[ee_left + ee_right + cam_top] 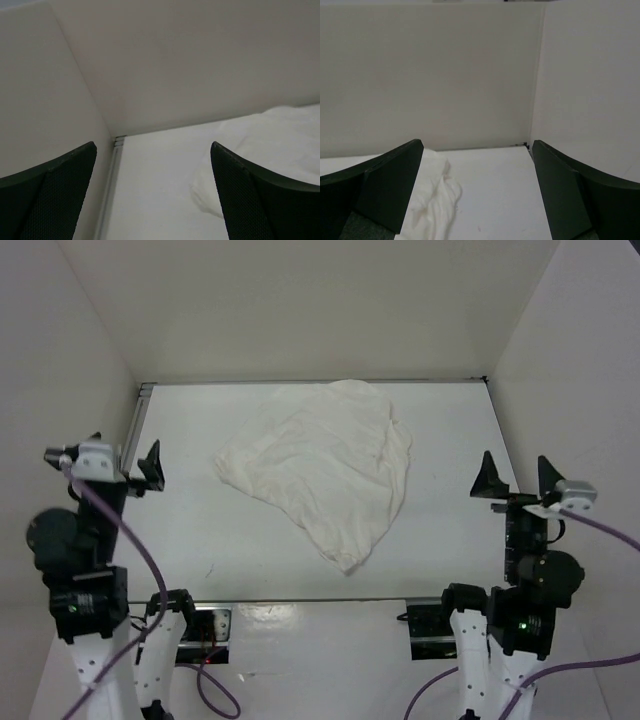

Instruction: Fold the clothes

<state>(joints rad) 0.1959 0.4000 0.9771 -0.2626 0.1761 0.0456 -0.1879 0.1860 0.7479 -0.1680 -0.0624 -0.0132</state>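
Observation:
The clothes [325, 465], one wrinkled white garment, lie in a loose heap on the white table, towards the back middle. My left gripper [122, 462] hovers open at the table's left edge, well clear of the cloth. My right gripper [518, 478] hangs open by the right edge, also apart from the cloth. In the left wrist view the clothes [270, 150] show past the right finger, and the gripper [152, 187] has nothing between its dark fingers. In the right wrist view the clothes [432, 200] lie at lower left and the gripper [477, 190] is open over bare table.
White walls enclose the table on the left, back and right. A metal rail [137, 425] runs along the table's left edge. Both arm bases [310, 625] stand at the near edge with purple cables trailing down.

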